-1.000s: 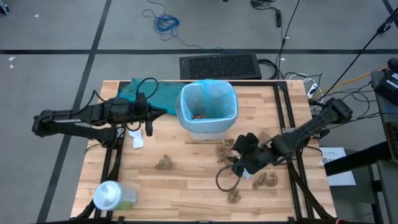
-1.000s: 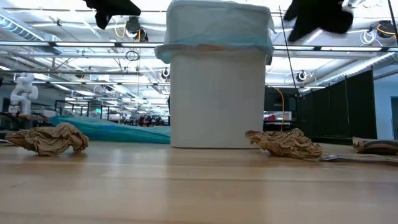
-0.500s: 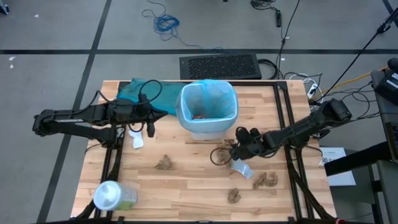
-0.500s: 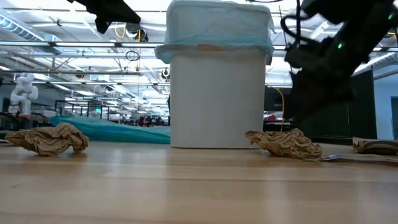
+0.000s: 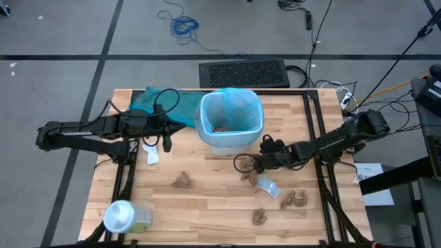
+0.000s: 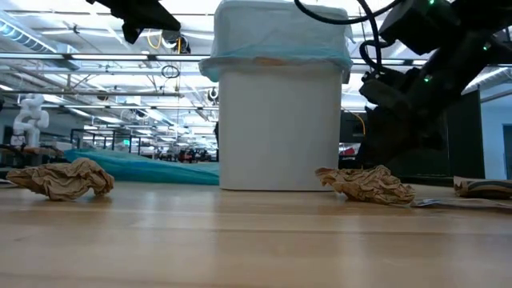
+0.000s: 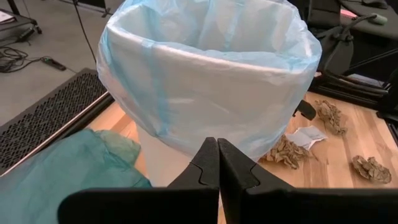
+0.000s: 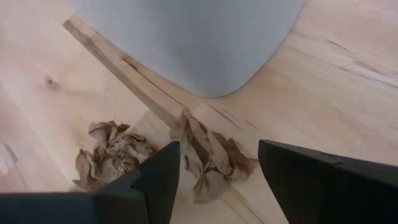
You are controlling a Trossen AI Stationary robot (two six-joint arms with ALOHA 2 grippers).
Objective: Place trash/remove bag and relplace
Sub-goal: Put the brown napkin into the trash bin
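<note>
— High view first: where does the right pincer (image 5: 256,165) stand?

— Low over the bench (image 5: 207,200), just in front of the white bin (image 5: 229,138), on its right side. Its fingers (image 8: 155,180) stand apart with nothing between them yet; a crumpled brown paper wad (image 8: 208,155) lies on the wood right under the gap, and a second wad (image 8: 109,155) lies just beside it.

— And the left pincer (image 5: 165,140)?

— Clenched and empty, hovering left of the bin, near its rim.

— The bag?

— The pale blue liner (image 5: 231,100) sits in the bin, folded over the rim, with a bit of trash at the bottom.

— What else is around?

— More brown wads are scattered over the front of the bench: one (image 5: 182,180) toward the left, two (image 5: 295,200) toward the right. A white scrap (image 5: 267,186) lies near the right pincer. A teal bag (image 5: 169,103) lies behind the left arm, and a pale-green container (image 5: 124,217) stands at the front left corner.
</note>
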